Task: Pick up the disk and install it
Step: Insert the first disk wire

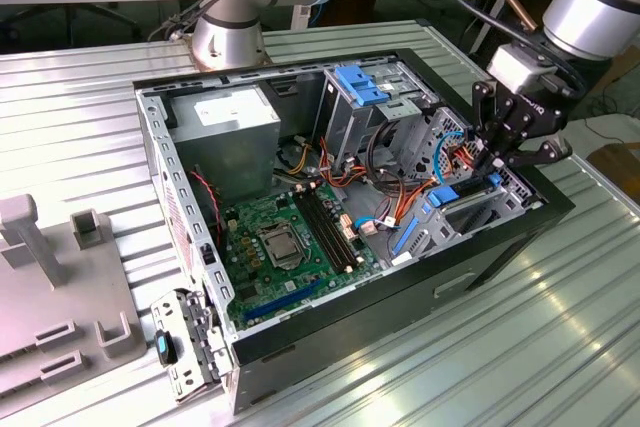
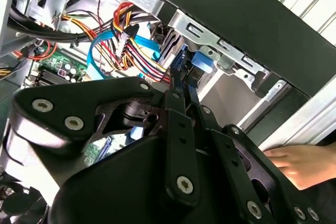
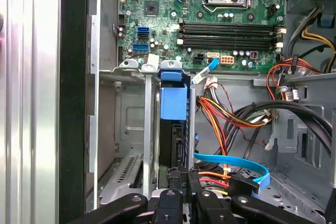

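The disk (image 3: pixel 172 103), a dark drive in a bright blue carrier, stands on edge in a slot of the grey metal bay at the front end of the open computer case (image 1: pixel 480 247). In both wrist views my gripper (image 3: pixel 178 184) is shut on the disk's upper edge, its black fingers (image 2: pixel 177 90) at the drive's dark end, clear of the blue rail (image 2: pixel 181 61). In the exterior view the gripper (image 1: pixel 496 165) hangs over the case's corner at the exterior view's right, just above the blue carrier (image 1: pixel 455 192).
Bundles of red, yellow and blue cables (image 3: pixel 226 129) lie right beside the bay. The motherboard (image 1: pixel 290 237), power supply (image 1: pixel 225 117) and blue-topped drive cage (image 1: pixel 365 82) fill the case. A person's hand (image 2: pixel 299 163) rests outside the case wall. Grey fixtures (image 1: pixel 60 277) sit at the exterior view's left.
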